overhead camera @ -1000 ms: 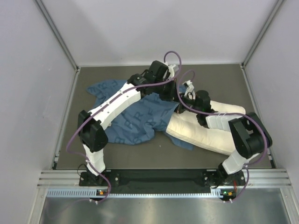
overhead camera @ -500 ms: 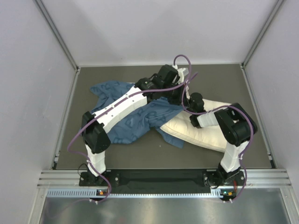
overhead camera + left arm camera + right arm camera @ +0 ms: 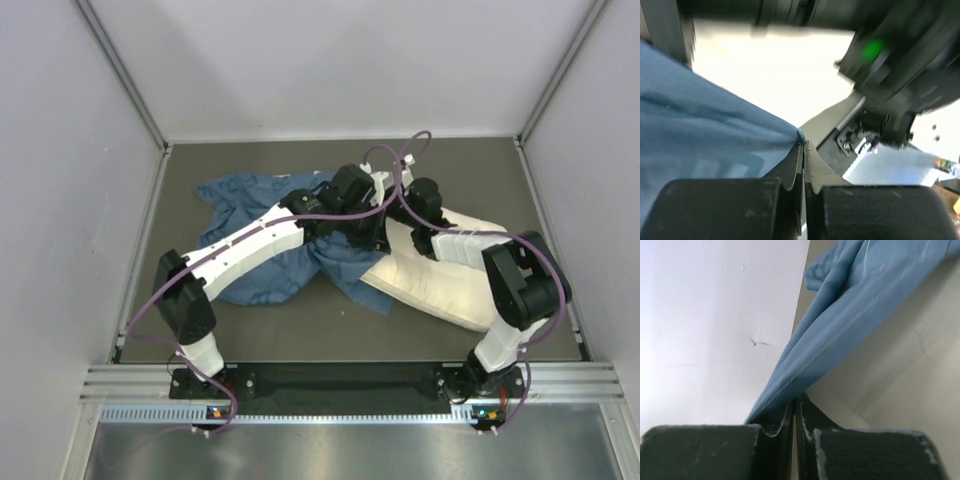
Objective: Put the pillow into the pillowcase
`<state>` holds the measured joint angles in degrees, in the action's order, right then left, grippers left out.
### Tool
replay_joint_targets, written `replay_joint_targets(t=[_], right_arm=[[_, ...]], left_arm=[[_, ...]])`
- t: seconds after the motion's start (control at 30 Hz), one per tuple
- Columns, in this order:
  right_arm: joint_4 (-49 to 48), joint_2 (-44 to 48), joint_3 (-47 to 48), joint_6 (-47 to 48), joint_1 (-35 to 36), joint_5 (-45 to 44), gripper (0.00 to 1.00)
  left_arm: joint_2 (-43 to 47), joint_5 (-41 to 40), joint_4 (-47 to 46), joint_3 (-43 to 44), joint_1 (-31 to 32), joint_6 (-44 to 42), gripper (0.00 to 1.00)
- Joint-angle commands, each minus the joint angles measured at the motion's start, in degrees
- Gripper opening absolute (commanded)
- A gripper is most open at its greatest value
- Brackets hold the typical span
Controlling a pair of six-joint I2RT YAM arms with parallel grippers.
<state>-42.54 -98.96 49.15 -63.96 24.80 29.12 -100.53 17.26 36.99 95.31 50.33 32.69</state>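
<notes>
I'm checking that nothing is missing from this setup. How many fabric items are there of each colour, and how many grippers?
Blue fabric: 1, the pillowcase
Cream-white fabric: 1, the pillow
Black grippers: 2, the left gripper and the right gripper
Total: 4

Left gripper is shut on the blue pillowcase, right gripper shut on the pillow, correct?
No. The right gripper is also shut on the pillowcase, not the pillow; the right wrist view shows blue hem pinched. The left gripper is as stated.
</notes>
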Motion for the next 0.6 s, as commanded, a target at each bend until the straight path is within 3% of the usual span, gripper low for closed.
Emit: replay_joint_targets(t=[0.0,0.17,0.33,0.47,0.57], right_arm=[[5.6,7.2,6.0,2.4,-3.3,-2.6,0.0],[0.4,3.3,6.8,-0.8,-1.9,0.0,0.0],[-6.1,0.1,5.4,-3.4,8.6,-5.6,0.0],[-18.3,-5.4,2.3,-9.6,11.6,-9.1,0.0],[-23.0,-10.8,2.4,-11.9,11.7,-9.2,0.0]], left_arm=[[6.1,4.0,-3.3,-3.5,1.5,0.4,0.0],[6.1,5.7,-4.2,1.1,2.4,1.2,0.02],[-2.8,3.8,2.6,17.4,2.2,-0.9,0.02],[-12.6,6.4,4.6,28.7,2.5,0.8,0.0],[-13.9,8.3,3.1,32.6,3.4,2.0,0.0]])
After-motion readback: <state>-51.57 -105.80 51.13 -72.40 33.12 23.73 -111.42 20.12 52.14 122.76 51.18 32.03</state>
